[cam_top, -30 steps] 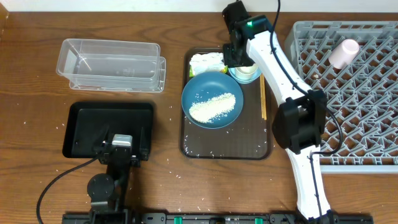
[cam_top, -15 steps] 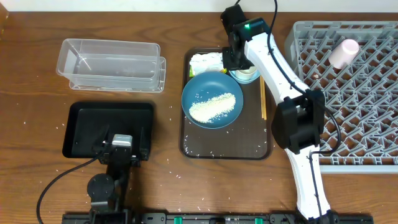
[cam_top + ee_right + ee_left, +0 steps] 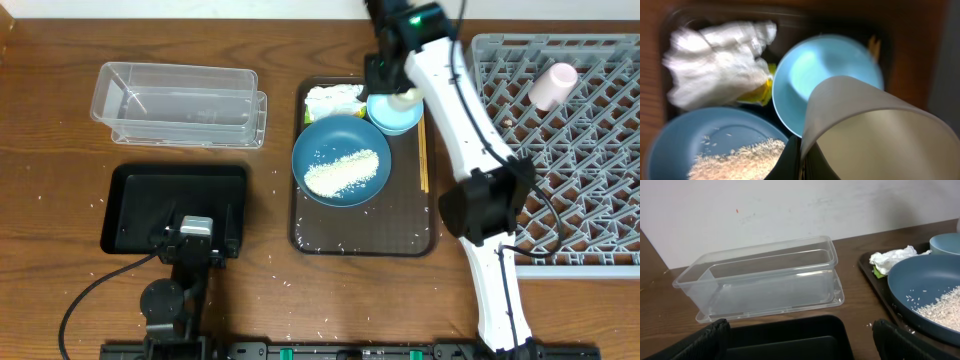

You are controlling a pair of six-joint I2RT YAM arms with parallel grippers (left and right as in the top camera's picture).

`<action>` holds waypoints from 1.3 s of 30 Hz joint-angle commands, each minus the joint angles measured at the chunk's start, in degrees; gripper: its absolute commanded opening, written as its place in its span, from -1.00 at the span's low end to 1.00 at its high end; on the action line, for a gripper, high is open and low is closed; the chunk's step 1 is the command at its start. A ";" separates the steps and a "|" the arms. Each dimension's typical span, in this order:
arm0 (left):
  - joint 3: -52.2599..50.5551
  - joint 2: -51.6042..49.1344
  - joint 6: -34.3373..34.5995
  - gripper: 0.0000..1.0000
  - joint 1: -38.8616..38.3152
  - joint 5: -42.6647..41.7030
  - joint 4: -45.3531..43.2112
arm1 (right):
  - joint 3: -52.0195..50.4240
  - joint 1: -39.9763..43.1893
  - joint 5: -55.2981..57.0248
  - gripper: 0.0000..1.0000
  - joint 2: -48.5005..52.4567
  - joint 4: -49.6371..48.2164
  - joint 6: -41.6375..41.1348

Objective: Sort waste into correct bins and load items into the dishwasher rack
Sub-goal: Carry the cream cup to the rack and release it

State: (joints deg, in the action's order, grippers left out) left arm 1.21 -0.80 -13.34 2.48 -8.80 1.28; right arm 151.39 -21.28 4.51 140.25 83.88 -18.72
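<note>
My right hand (image 3: 385,78) was closed on the rim of the white cup (image 3: 865,130), one dark finger inside the lip. In the wrist view the cup filled the lower right, tilted with its mouth toward the camera. It hung over the far edge of the light blue bowl (image 3: 825,75) (whether the two touched I could not tell). The napkin (image 3: 715,60) lay at upper left, with the yellow-green wrapper (image 3: 757,92) tucked against the bowl. The dark blue plate (image 3: 695,135), at lower left, carried the rice (image 3: 735,160). All of these sat on the brown serving tray (image 3: 365,235) at the centre of the overhead frame, with the chopsticks (image 3: 423,155) along its right side. The pink cup (image 3: 553,85) lay in the rack (image 3: 590,180) at far right. My left hand (image 3: 800,342) gaped wide and empty over the black tray (image 3: 150,195) at lower left. The clear tub (image 3: 765,280) stood just beyond it on the counter (image 3: 60,130).
</note>
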 commanded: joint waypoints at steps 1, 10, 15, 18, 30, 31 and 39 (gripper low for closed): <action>-0.98 0.09 -0.11 0.86 0.07 -0.79 1.90 | 10.01 4.66 -2.40 -0.98 -0.22 3.58 4.81; -0.98 0.09 -0.11 0.86 0.07 -0.79 1.90 | 25.66 26.53 -24.37 -0.98 -0.22 12.68 16.50; -0.98 0.09 -0.11 0.86 0.07 -0.79 1.92 | 23.41 42.58 -47.41 -0.98 -0.17 13.00 27.89; -0.98 0.09 -0.11 0.86 0.07 -0.79 1.92 | 21.03 49.13 -53.33 -0.99 -0.07 11.80 31.21; -0.98 0.09 -0.11 0.86 0.07 -0.79 1.90 | -4.85 64.35 -69.57 -0.98 -0.07 -6.60 36.79; -0.98 0.09 -0.11 0.86 0.07 -0.79 1.90 | -7.56 64.92 -73.50 -0.98 -0.07 -9.77 36.79; -0.98 0.09 -0.11 0.86 0.07 -0.79 1.90 | -25.20 65.77 -93.31 -0.97 -0.07 -38.73 31.12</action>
State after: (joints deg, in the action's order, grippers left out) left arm 1.21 -0.80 -13.37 2.48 -8.80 1.28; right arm 130.19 45.17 -78.28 140.25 50.57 16.10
